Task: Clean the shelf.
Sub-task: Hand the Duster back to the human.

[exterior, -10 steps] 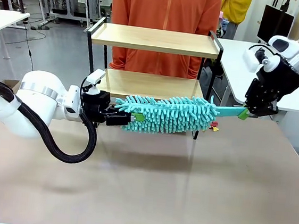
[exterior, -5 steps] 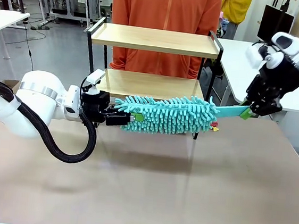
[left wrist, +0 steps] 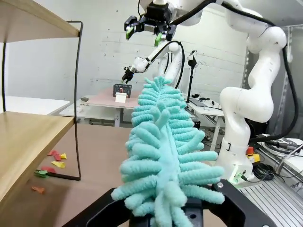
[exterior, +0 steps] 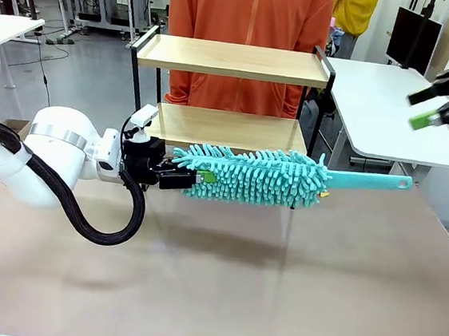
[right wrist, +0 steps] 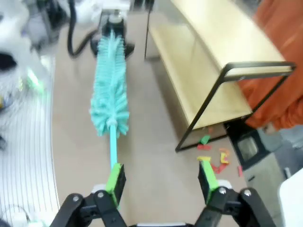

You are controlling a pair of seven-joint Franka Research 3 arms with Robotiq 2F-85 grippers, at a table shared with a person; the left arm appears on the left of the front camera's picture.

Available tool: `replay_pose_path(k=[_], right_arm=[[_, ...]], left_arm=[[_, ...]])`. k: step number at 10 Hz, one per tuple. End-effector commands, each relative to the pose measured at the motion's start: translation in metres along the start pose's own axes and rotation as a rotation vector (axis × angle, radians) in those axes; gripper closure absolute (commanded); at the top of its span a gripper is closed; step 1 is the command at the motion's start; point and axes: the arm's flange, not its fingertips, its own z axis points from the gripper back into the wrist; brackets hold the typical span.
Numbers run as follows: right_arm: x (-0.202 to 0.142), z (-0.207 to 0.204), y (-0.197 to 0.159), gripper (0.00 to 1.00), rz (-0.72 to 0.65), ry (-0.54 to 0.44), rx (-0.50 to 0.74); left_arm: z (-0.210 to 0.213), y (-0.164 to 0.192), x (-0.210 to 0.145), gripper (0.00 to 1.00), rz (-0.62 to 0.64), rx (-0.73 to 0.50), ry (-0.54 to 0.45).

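Left tool (exterior: 177, 177) clenched on the fluffy end of a teal microfibre duster (exterior: 252, 173), holding it level above the desk (exterior: 220, 288) and along the front of the shelf (exterior: 233, 60); in the left wrist view the black fingers close around the base of the fronds (left wrist: 163, 189), so the grip is on the head, not the handle. Handle (exterior: 372, 181) juts free toward the robot's right, touching nothing. Judgement: an awkward hold for sweeping, since the soft part is pinched and the rigid stick is unused. Right tool (exterior: 445, 99) released, jaws spread, green pads (right wrist: 115, 182) apart with nothing between them, raised well above and to the right of the handle tip. Right wrist view looks down on the duster lengthwise, handle running toward the gap between the pads. Shelf stands at the far edge of the desk, just behind the duster; both wooden boards look bare. Small coloured scraps (right wrist: 213, 158), red, yellow and green, lie on the desk near the shelf's right legs. Person in an orange top (exterior: 248, 18) stands directly behind the shelf. Obstacles, as judged: black frame uprights and the upper board limit entry to the lower board; the duster's length must be angled between the legs.
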Motion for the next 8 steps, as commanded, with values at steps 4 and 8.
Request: replay_pose_path(k=[4,8], right_arm=[[-0.058,0.052,0.013,0.0,-0.168,-0.387,-0.109],[-0.056,0.059,0.004,0.0,-0.196,-0.346,-0.11]], left_arm=[[-0.001,-0.001,0.002,1.0,-0.006,-0.007,-0.006],[0.002,-0.007,0.019,0.82,-0.009,0.03,0.011]])
